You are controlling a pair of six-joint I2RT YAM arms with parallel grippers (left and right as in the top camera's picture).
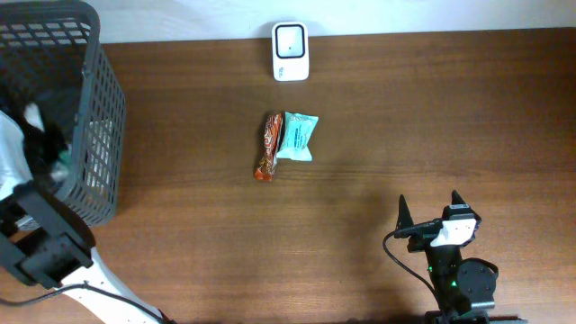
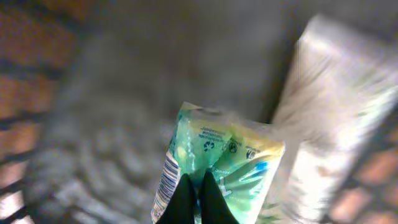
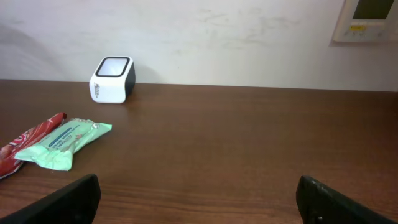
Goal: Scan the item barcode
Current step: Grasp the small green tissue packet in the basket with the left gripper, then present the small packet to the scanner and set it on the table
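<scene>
Pinching the near edge of the green packet (image 2: 219,158), left claw (image 2: 195,190) sits clamped; right claw (image 3: 199,200) gapes

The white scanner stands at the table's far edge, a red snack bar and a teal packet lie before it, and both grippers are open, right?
Not both. The right gripper is open, but the left gripper is shut on a green packet, as the left wrist view shows. The rest is right.
</scene>
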